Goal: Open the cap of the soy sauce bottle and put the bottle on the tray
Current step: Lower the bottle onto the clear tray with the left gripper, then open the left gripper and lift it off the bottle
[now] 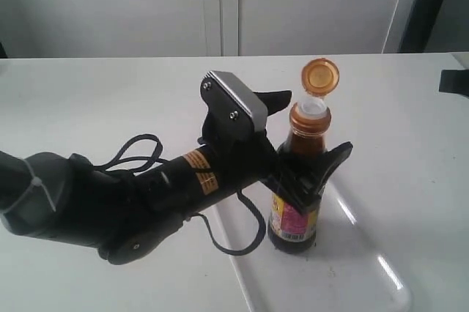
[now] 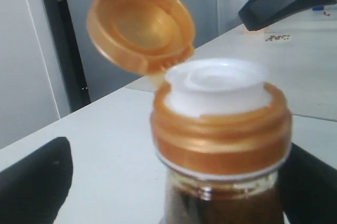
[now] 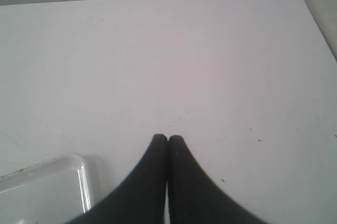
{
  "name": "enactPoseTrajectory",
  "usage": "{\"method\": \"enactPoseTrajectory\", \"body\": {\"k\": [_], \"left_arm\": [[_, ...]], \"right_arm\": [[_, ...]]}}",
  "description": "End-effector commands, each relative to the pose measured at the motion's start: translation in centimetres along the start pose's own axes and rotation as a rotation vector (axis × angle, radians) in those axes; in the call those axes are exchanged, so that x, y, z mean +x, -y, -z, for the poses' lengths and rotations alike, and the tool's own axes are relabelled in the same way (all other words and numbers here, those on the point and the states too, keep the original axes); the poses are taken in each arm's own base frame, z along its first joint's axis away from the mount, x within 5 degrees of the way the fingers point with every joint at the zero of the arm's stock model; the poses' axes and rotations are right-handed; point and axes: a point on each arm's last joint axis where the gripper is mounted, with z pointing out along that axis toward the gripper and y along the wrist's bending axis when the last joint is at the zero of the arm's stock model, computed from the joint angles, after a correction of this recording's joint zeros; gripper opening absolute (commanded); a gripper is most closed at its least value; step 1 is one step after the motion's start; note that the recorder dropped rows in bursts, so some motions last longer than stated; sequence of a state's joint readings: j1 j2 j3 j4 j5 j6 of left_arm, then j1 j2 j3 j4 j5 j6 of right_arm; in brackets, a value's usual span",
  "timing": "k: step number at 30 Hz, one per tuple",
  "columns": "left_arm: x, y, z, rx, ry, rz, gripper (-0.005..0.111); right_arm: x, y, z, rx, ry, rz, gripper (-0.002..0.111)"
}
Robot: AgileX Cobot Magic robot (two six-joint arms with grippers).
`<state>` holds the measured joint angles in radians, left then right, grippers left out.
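black fingers of the left gripper [image 1: 311,164] set to either side of the small clear bottle of dark soy sauce with the red, pink and yellow label [image 1: 296,213], spread wide open and not clamped against the glass; seen dark and blurred at both lower corners of the left wrist view, with the bottle [image 2: 221,203] between them. upright bottle, base resting inside the flat translucent-white plastic tray with low rim and rounded corners [image 1: 381,275], near its left part in the exterior view. round golden-orange ribbed flip-top cap [image 1: 320,76] swung up and back on its hinge, hollow underside showing, white spout [image 2: 216,86] bare above the matching orange collar [image 2: 221,142].

black fingers of the right gripper [image 3: 168,141] pressed tip to tip, holding nothing, poised over bare white worktop [image 3: 174,61] with one corner of the tray [image 3: 84,174] beside them; well apart from the bottle.

judged progress: cap already open, bottle already standing on the tray, so both named parts appear done. apparently left: withdrawal of the left arm without tipping the bottle.
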<state>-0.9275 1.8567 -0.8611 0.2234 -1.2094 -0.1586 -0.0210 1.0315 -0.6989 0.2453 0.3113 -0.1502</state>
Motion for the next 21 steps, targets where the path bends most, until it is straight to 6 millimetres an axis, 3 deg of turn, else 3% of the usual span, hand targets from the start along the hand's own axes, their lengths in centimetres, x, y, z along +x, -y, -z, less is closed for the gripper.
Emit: {"method": "enactPoseTrajectory", "body": {"k": [1, 8, 21], "left_arm": [[-0.8, -0.5, -0.1, -0.055, 0.032, 0.03, 0.105], [-2.5, -0.6, -1.5, -0.033, 0.088, 0.063, 0.105], [-4.0, -0.7, -1.5, -0.035, 0.129, 0.056, 0.105]], "right_arm": [[0.0, 0.2, 0.0, 0.007, 0.01, 0.002, 0.0], [0.0, 0.2, 0.0, 0.006, 0.008, 0.0, 0.0], [0.0, 0.1, 0.0, 0.004, 0.004, -0.005, 0.0]]}}
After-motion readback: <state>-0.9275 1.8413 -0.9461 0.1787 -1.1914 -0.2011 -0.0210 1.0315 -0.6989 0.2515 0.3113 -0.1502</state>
